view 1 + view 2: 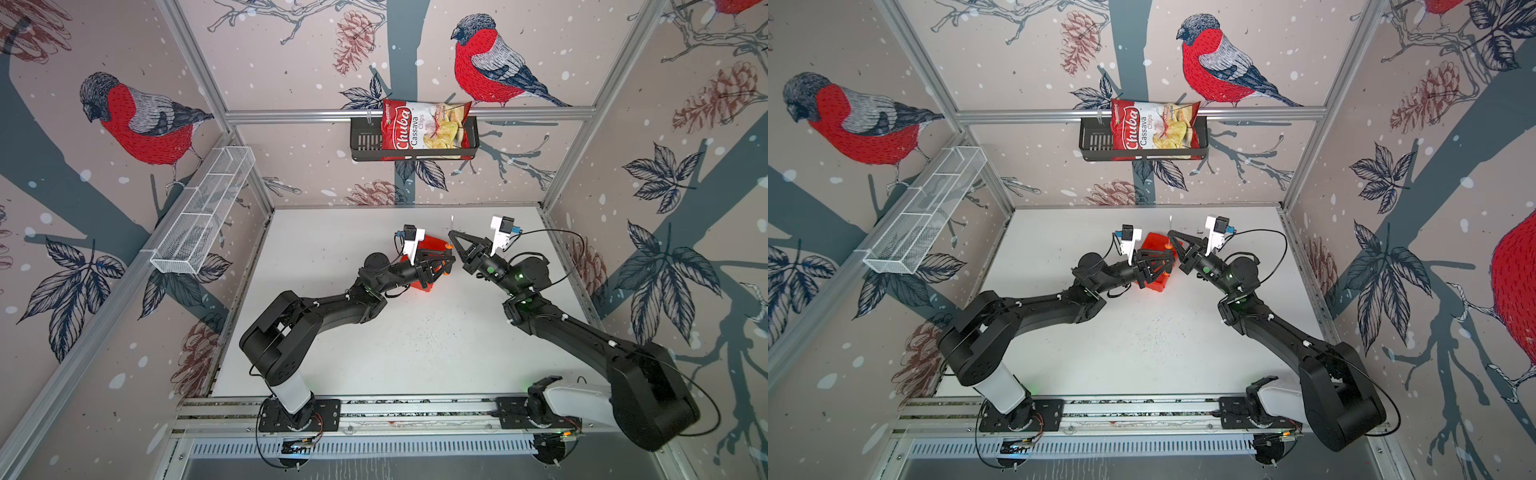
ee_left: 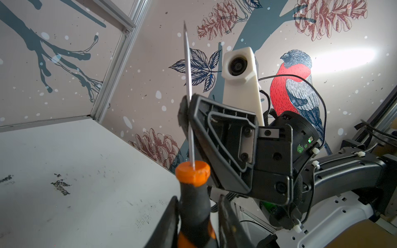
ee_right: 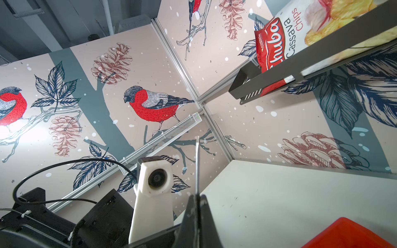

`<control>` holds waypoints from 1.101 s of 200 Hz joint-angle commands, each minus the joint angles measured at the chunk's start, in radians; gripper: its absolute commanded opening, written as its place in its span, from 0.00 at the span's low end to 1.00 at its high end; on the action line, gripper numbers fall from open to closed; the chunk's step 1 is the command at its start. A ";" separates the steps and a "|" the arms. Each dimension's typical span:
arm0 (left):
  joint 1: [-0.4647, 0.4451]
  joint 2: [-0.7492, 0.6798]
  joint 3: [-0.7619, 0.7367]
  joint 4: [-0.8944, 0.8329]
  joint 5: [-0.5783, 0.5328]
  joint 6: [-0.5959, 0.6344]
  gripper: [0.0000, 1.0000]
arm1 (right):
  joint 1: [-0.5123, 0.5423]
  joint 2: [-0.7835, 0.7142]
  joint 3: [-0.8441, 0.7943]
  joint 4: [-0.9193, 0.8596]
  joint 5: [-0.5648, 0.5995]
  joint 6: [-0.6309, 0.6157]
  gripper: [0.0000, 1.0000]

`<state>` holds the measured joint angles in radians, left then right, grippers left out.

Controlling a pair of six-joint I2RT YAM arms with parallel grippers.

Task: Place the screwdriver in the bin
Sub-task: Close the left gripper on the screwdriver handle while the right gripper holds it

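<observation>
The screwdriver (image 2: 192, 175) was held in the air over the far half of the table (image 1: 415, 332), shaft pointing up. The right gripper (image 1: 453, 235) was clamped together on the thin shaft, and the left gripper (image 1: 450, 259) was closed around the orange-and-black handle. The red bin (image 1: 432, 243) was seen just left of it, partly hidden under the left gripper.

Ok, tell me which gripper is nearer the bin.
Left. The left gripper is above the bin; the right gripper is just beside its edge; both grip the screwdriver.
</observation>
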<state>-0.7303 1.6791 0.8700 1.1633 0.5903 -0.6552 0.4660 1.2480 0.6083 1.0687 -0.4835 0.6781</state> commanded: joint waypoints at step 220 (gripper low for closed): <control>0.003 -0.043 0.007 0.009 -0.063 0.058 0.32 | 0.038 -0.015 0.025 -0.079 0.020 -0.116 0.00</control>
<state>-0.7296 1.6463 0.8757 1.1210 0.5407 -0.6041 0.4992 1.2304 0.6292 0.9825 -0.4549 0.5785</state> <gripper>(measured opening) 0.315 0.050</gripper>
